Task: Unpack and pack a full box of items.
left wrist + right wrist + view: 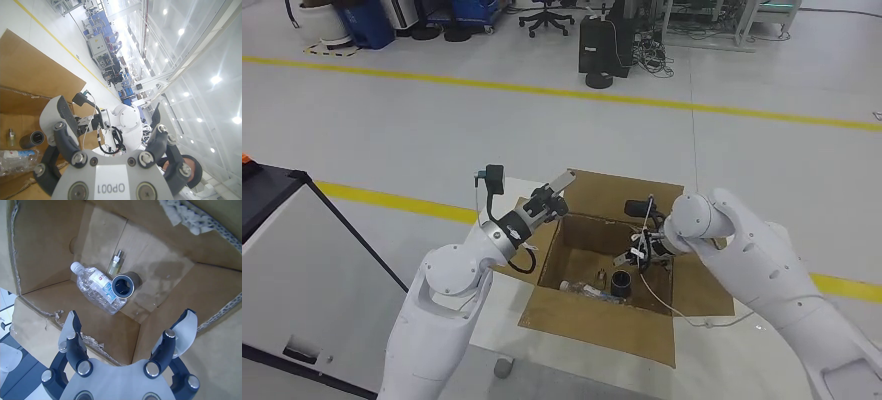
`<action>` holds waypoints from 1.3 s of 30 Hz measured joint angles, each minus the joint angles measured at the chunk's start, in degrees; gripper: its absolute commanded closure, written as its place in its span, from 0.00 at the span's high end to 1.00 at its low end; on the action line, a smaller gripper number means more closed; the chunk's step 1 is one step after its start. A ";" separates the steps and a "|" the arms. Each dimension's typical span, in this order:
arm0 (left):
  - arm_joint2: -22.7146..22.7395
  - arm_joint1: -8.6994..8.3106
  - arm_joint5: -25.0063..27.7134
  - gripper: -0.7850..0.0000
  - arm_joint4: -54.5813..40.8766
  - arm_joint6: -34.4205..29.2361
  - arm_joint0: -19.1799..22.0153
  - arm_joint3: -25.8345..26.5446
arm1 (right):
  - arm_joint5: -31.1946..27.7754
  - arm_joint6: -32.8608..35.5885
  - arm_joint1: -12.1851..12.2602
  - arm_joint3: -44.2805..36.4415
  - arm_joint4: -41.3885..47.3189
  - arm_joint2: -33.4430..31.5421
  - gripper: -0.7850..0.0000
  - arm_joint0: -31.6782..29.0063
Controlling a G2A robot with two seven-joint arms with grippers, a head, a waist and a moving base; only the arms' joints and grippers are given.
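The jaws of the left gripper (109, 108) are spread wide with nothing between them; dark ribbed pads are seen on the white fingers (65, 113). In the top view this left gripper (554, 190) is held above the box's left wall, tilted upward. The jaws of the right gripper (130, 315) are also spread apart and empty, and are held over the open mouth of the cardboard box (43, 247). From above, the right gripper (637, 255) is seen inside the box's right-hand rim.

Three items lie together on the box floor. A clear plastic bottle (96, 289), crumpled, with a white cap and a white and blue label, lies on its side. A dark cylinder (124, 285) rests against it; its hollow bore and silver rim are made plain in the right wrist view. A small fitting (115, 263), pale yellow with a threaded metal end, lies just beside the cylinder. In the left wrist view the bottle (17, 157), cylinder (31, 140) and fitting (11, 137) are seen from the side.

The box (592, 330) is brown corrugated card with torn, ragged edges; its flaps are folded outward. It stands on a white tabletop (542, 345).
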State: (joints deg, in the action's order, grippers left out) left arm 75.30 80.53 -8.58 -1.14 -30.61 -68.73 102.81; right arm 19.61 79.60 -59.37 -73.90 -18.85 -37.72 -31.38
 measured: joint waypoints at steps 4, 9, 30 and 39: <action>0.00 0.00 0.00 1.00 0.00 0.00 0.00 0.00 | -0.75 0.36 -0.34 1.81 -0.56 0.29 1.00 0.72; 0.00 0.00 0.00 1.00 0.00 0.00 0.00 0.00 | -1.07 0.06 -1.89 4.22 -1.36 2.77 1.00 2.15; 0.00 0.00 0.00 1.00 0.00 0.00 0.00 0.00 | 3.48 -2.68 -8.56 13.60 -6.31 10.81 1.00 4.75; 0.00 0.00 0.00 1.00 0.00 0.00 0.00 0.00 | -0.64 -4.43 -7.57 11.15 -9.23 9.17 1.00 3.08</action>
State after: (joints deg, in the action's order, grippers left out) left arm 75.30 80.53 -8.58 -1.14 -30.61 -68.73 102.81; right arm 18.97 75.17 -66.94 -62.75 -28.08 -28.55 -28.30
